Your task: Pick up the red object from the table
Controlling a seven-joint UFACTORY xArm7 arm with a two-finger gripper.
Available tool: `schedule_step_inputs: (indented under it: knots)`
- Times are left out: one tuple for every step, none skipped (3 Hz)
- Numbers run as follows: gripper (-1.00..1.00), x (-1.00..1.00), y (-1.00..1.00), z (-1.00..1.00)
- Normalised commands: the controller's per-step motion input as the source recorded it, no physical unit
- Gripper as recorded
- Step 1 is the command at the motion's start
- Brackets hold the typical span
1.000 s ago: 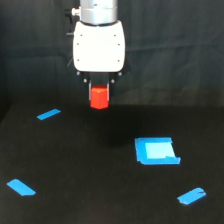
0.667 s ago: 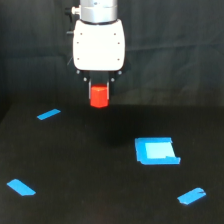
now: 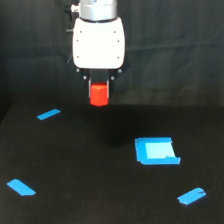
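The red object, a small bright red-orange block, hangs between the dark fingers of my gripper, below the white gripper body. It is held in the air above the black table, clear of the surface. The gripper is shut on the block; its fingers show only as thin dark edges at the block's sides. It sits at the upper middle of the exterior view, in front of the black curtain.
A blue square patch lies on the exterior view's right. Blue tape strips lie at the left, lower left and lower right. A black curtain hangs behind.
The gripper and the red block have risen slightly; nothing else has moved.
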Motion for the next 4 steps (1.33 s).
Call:
schedule_step_inputs:
  knots:
    - [-1.0, -0.05, -0.09, 0.12]
    - [-1.0, -0.02, -0.12, 0.16]
    - [-0.9, 0.03, -0.12, 0.13]
    - [-1.0, 0.01, -0.14, 0.02]
